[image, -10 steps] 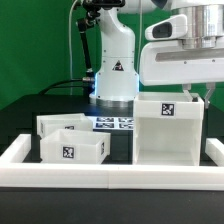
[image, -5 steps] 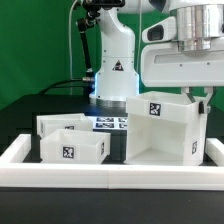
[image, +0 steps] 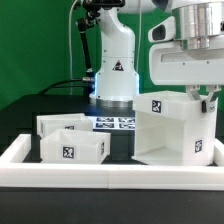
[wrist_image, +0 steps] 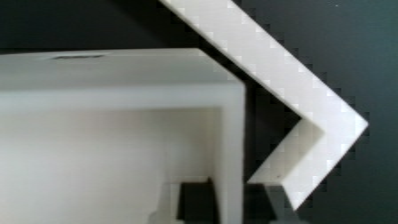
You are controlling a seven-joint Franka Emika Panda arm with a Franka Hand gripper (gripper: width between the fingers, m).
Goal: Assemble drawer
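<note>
The drawer's tall white casing (image: 175,135) stands at the exterior view's right, turned so that a corner faces the camera and slightly tilted. My gripper (image: 207,99) comes down on its upper right rim and is shut on that wall. In the wrist view the thin casing wall (wrist_image: 228,150) runs between my dark fingertips (wrist_image: 199,203), with my gripper (wrist_image: 228,203) clamped on it. Two smaller tray boxes lie at the left, one in front (image: 70,150) and one behind it (image: 58,124), each tagged.
A long low white border wall (image: 110,177) runs along the front and up both sides; it shows as a bent white band (wrist_image: 267,70) in the wrist view. The marker board (image: 113,123) lies in front of the robot's base (image: 113,75).
The casing swung with my gripper: first it turned its corner forward, then it moved right. The tray boxes have not moved.
</note>
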